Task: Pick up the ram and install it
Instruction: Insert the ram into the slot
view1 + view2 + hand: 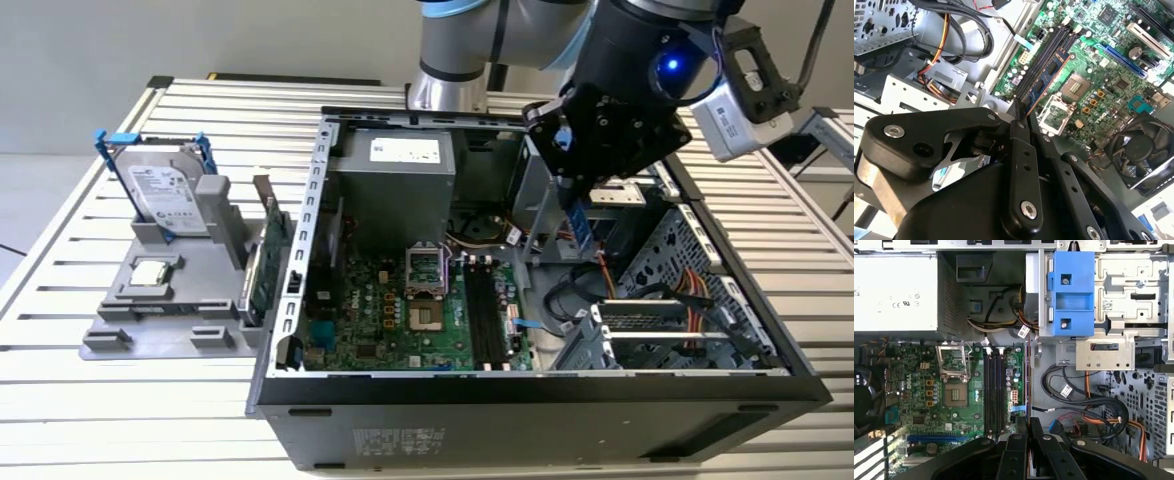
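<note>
My gripper (pixel 578 197) is shut on the ram (pixel 582 228), a slim bluish stick that hangs down from the fingers inside the open computer case (pixel 534 385). In the second wrist view the ram (pixel 1048 79) juts out past the gripper (pixel 1018 114), with its dark chips showing. The first wrist view sees the ram (pixel 1026 385) edge-on as a thin line beyond the gripper (pixel 1027 429). The ram is above the motherboard's edge, a little to the exterior view's right of the black memory slots (pixel 487 315) (pixel 994 390) and not touching them.
A grey holder (pixel 127 340) at the exterior view's left carries a silver hard drive in a blue frame (pixel 167 195) and a green card (pixel 271 260). In the case are the power supply (pixel 394 165), the CPU socket (pixel 424 268), bundled cables (pixel 641 290) and a blue bracket (pixel 1073 292).
</note>
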